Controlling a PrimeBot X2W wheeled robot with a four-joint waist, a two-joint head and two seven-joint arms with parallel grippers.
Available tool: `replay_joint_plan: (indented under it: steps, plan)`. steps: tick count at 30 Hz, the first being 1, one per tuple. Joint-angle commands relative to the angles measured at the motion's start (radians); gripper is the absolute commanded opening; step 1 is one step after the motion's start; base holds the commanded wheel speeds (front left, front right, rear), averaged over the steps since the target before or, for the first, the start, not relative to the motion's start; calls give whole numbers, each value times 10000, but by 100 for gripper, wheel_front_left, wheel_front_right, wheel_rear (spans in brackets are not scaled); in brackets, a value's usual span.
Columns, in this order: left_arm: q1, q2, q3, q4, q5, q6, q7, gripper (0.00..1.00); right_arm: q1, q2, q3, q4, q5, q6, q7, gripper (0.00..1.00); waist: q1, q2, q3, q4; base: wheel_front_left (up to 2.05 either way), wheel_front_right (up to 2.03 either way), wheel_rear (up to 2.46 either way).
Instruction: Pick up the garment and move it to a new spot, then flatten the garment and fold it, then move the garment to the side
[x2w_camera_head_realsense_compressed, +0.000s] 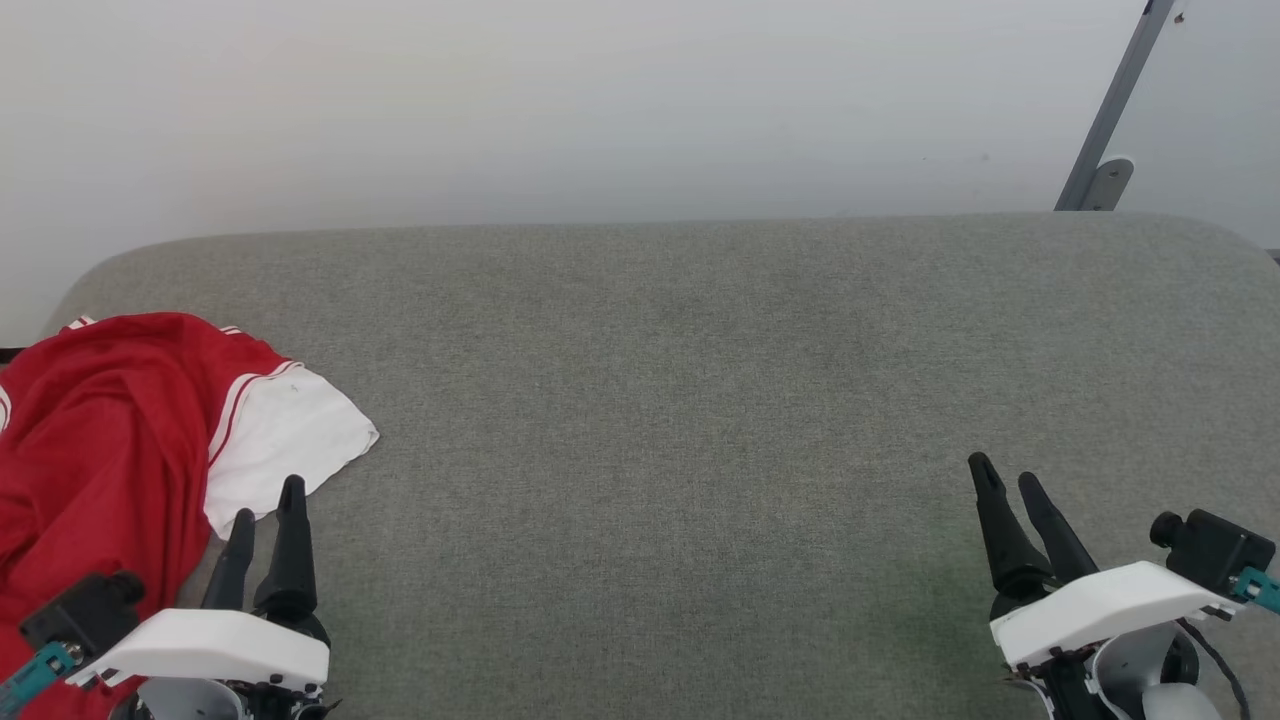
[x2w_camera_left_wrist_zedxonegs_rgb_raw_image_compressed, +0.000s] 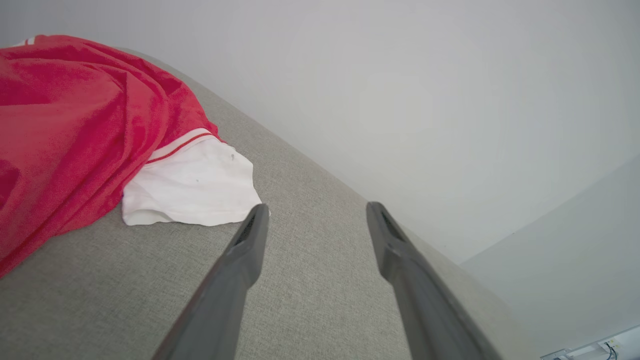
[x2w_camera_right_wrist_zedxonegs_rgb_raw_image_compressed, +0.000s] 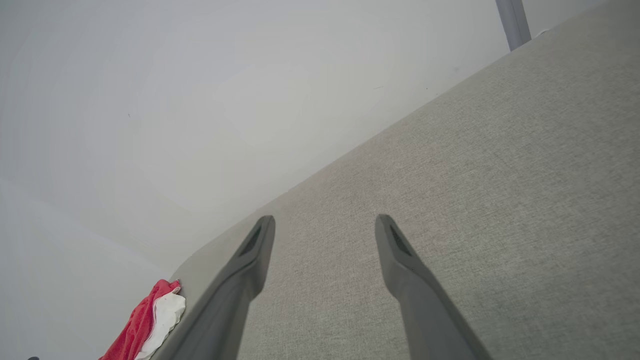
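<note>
Black, tapered fingers of the left gripper (x2w_camera_head_realsense_compressed: 268, 498) rise at the lower left of the head view. Its jaws stand apart with nothing between them. The right gripper (x2w_camera_head_realsense_compressed: 1006, 470), at the lower right, is likewise spread and empty above bare cloth. Each sits on a white wrist housing (x2w_camera_head_realsense_compressed: 215, 645) carrying a dark camera block with a teal tab; any lettering on these is too small to read.

Just beyond the left fingertips lies the garment (x2w_camera_head_realsense_compressed: 100, 430), a rumpled red heap at the near left corner of the grey woven surface (x2w_camera_head_realsense_compressed: 700, 400). Its white sleeve (x2w_camera_head_realsense_compressed: 285, 430) spreads flat toward the middle, joined to the red body by red-and-white striped trim (x2w_camera_head_realsense_compressed: 235, 400). In the left wrist view one fingertip overlaps the sleeve's corner (whether it touches the cloth cannot be told). The face that shows is plain red, its folds hiding the rest. The left edge of the head view cuts the heap off, and the left wrist housing covers its lower part. The right wrist view catches the garment small and far off at its lower left, well apart from the right gripper.

Farther back, the surface ends in a rounded edge against a pale wall (x2w_camera_head_realsense_compressed: 600, 100). At the far right a grey metal strut (x2w_camera_head_realsense_compressed: 1110, 110) slants upward from a rounded bracket (x2w_camera_head_realsense_compressed: 1107, 183), its top cut off by the frame.
</note>
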Motion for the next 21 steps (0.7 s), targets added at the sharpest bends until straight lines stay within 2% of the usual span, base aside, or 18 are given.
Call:
replay_joint_plan:
  steps: [1, 21]
  plan:
    - [-11, 99, 32, -174, 391, -76, -124, 100, -62, -19, 28, -162, -333, 0, -115, 100, 0, 0, -5, 1, 0, 0, 0]
    - [290, -43, 364, -239, 2568, -475, -658, 100, 45, 14, 83, -333, -2335, 0, -476, 100, 0, 0, -70, 5, 0, 0, 0]
